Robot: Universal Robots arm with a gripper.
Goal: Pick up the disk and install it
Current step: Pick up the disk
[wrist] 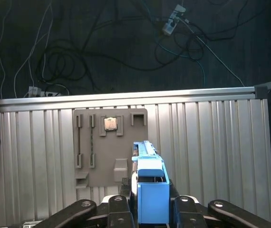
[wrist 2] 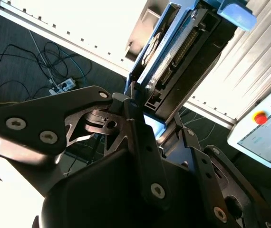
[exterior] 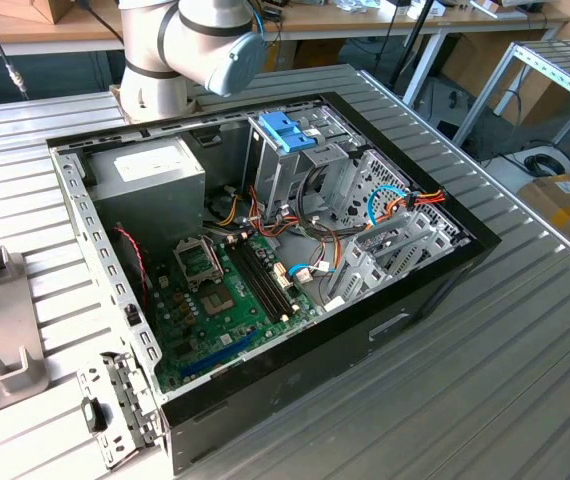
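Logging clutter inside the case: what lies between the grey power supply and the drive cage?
A bundle of coloured cables, seen in the exterior view.

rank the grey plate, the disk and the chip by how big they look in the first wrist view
1. grey plate
2. disk, nearest the camera, which inflates it, so its gap to the plate is unsure
3. chip on the plate, clearly smallest

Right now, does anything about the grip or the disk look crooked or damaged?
Nothing stands out. In the first wrist view the disk sits square between the fingers of the gripper, and no damage shows on it.
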